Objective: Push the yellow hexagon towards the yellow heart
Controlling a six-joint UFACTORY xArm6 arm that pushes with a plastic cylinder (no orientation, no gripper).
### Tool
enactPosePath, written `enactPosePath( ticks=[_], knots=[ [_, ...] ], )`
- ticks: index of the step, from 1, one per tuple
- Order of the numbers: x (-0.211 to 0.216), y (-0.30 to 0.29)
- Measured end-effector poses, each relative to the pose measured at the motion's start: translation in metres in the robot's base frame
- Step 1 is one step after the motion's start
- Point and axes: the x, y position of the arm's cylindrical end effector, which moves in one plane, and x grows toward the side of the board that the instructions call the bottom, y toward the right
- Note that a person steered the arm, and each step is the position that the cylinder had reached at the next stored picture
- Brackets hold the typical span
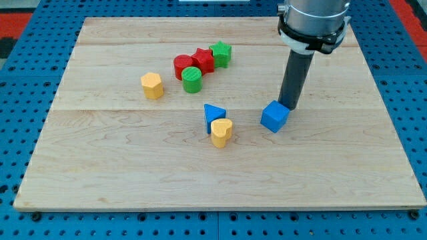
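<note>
The yellow hexagon point(152, 85) lies on the wooden board at the view's left of centre. The yellow heart point(221, 132) lies near the board's middle, lower and to the right of the hexagon, touching a blue triangle point(213, 115) just above it. My tip point(289, 105) is far to the right of both yellow blocks, at the upper right edge of a blue cube point(274, 117), touching or nearly touching it.
A cluster sits above the middle: a red cylinder point(183, 66), a red star point(203, 60), a green star point(220, 53) and a green cylinder point(192, 79). The board point(100, 180) rests on a blue pegboard surface.
</note>
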Motion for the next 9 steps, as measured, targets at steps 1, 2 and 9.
enactPosePath(
  ticks=[1,2,9],
  knots=[
    [0.039,0.0],
    [0.06,-0.036],
    [-0.021,-0.344]
  ],
)
